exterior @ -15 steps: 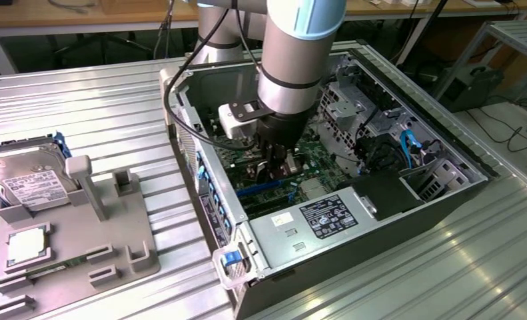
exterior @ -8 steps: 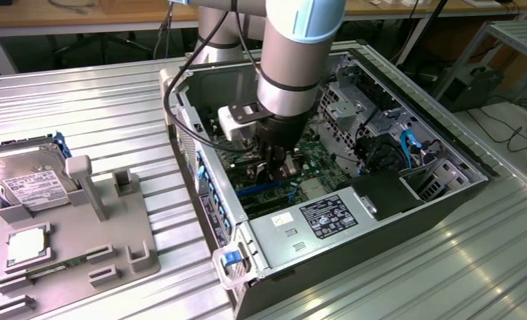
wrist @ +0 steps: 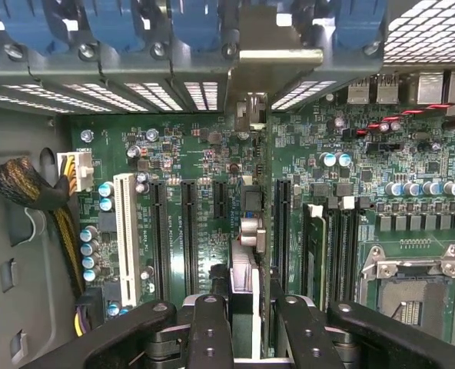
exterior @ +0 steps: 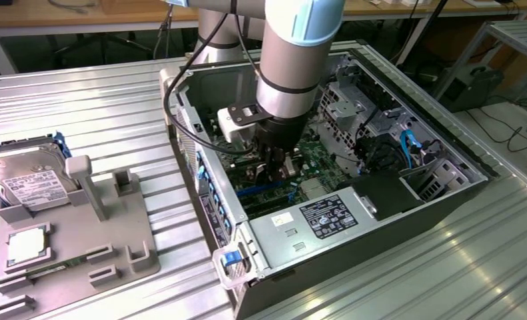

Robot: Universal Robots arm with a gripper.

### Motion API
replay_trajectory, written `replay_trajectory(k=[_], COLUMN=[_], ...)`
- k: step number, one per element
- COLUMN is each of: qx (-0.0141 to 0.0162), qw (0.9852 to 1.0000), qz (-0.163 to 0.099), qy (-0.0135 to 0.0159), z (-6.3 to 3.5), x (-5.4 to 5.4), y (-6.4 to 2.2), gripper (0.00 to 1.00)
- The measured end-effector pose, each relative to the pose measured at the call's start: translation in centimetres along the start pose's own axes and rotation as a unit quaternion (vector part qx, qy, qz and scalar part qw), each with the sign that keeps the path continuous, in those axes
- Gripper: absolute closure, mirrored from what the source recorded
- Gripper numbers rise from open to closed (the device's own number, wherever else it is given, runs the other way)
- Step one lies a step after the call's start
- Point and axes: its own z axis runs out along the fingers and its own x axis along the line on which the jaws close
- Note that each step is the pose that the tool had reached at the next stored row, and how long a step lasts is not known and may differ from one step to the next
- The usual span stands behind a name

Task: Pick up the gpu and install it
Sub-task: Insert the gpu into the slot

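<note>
In the wrist view I see the gpu (wrist: 252, 265) edge-on as a thin pale grey slab with small parts on its face. It stands upright over the green motherboard (wrist: 204, 165), between two black expansion slots (wrist: 187, 231). Its pale metal end bracket (wrist: 277, 55) reaches the case's rear wall under the blue clips (wrist: 193, 23). My gripper (wrist: 256, 332) is shut on the gpu, one black finger (wrist: 210, 330) on each side. Whether the card sits in a slot I cannot tell. In the exterior view my gripper (exterior: 275, 175) is deep inside the open computer case (exterior: 212, 193).
A grey fixture (exterior: 76, 227) at the exterior view's left carries a silver hard drive (exterior: 28, 177) and a small square chip (exterior: 28, 241). Inside the case are a labelled power supply (exterior: 334, 217), a cable bundle (wrist: 28, 192), a white slot (wrist: 124, 231), memory slots (wrist: 327, 246) and a CPU socket (wrist: 412, 296).
</note>
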Motion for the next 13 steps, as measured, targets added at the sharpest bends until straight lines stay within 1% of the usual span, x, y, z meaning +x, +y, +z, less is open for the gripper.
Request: replay_trajectory(k=[3,11,13], qx=[0.0,-0.0001,-0.0004], qw=[1.0,1.0,1.0], qz=[0.0,0.0,0.0], qy=[0.0,0.0,0.0], z=[0.22,0.35,0.35], x=[0.0,0.01,0.0], y=[0.01,0.02,0.03], gripper=[0.72,0.72,0.72])
